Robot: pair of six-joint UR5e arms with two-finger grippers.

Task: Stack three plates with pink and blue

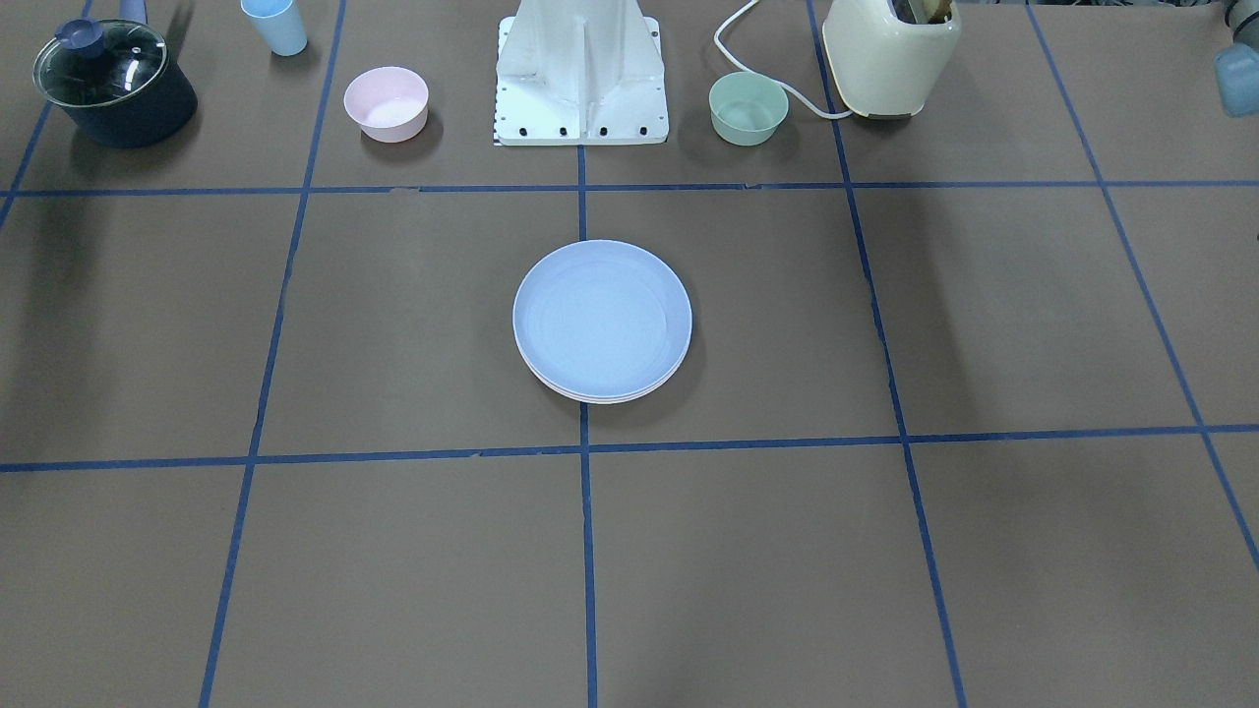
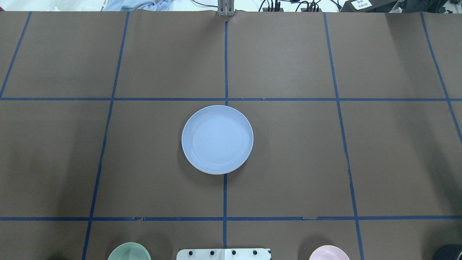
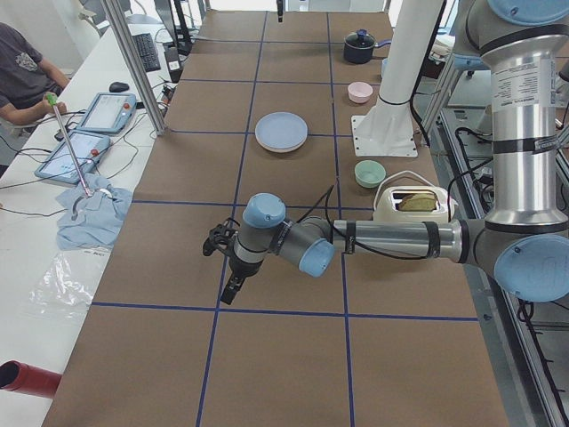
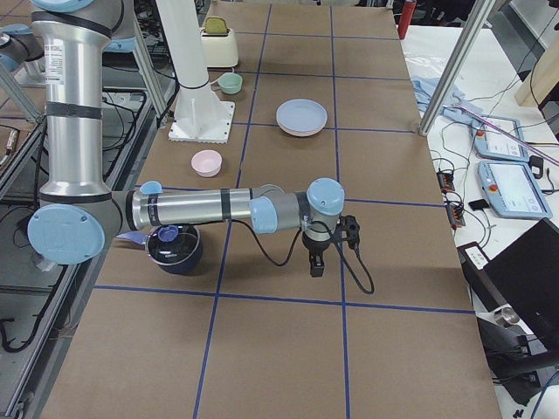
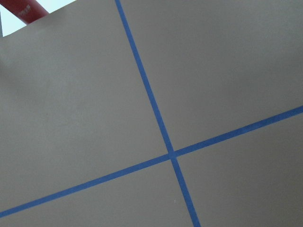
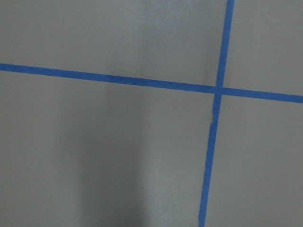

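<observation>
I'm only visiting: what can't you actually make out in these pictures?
1. The lower plates under the blue plate: only thin pale rims peek out in the front-facing view. Overhead, the blue one covers them, so colours and count are unsure.
2. The green bowl and pink bowl: cut by the overhead view's bottom edge.

My table (image 2: pixel 288 54) and the bench (image 3: pixel 22 231) beside it
My table is covered in brown paper, squared off with blue tape (image 2: pixel 225 195). Across from me the white bench runs along it, carrying two tablets (image 3: pixel 108 111), a keyboard (image 3: pixel 145 52) and a crumpled blue cloth (image 3: pixel 93 218); an aluminium post (image 3: pixel 133 62) stands at the table's edge. The light is even, with soft shadows on the paper.
</observation>
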